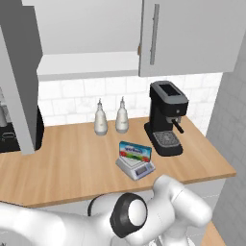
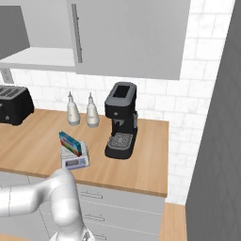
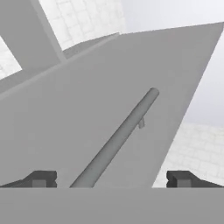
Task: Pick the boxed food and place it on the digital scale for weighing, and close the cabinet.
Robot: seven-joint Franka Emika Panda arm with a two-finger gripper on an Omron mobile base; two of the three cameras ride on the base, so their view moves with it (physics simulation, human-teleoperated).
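While the boxed food [image 1: 135, 150] already stands on its edge on the digital scale [image 1: 136, 167], leaning slightly, the cabinet [image 1: 185, 36] above the wooden counter [image 1: 62, 166] is only half shut. Its right door is closed, with the vertical bar handle [image 1: 154, 33] near its left edge; its left door [image 1: 18, 81] swings out towards the robot, baring the white shelf [image 1: 89, 64] to the left of that closed door.

Taking the black coffee machine [image 1: 166, 117] as landmark: the scale sits just in front and to the left of it, near but not touching, and two pale bottles [image 1: 111, 116] stand to its left against the tiled wall. A black toaster [image 2: 14, 105] sits far to its left.

Seen from the hand, the gripper [image 3: 112, 179] has its fingertips [image 3: 41, 178] spread wide with nothing between them, facing a grey door panel and a bar handle [image 3: 118, 138] that runs diagonally.
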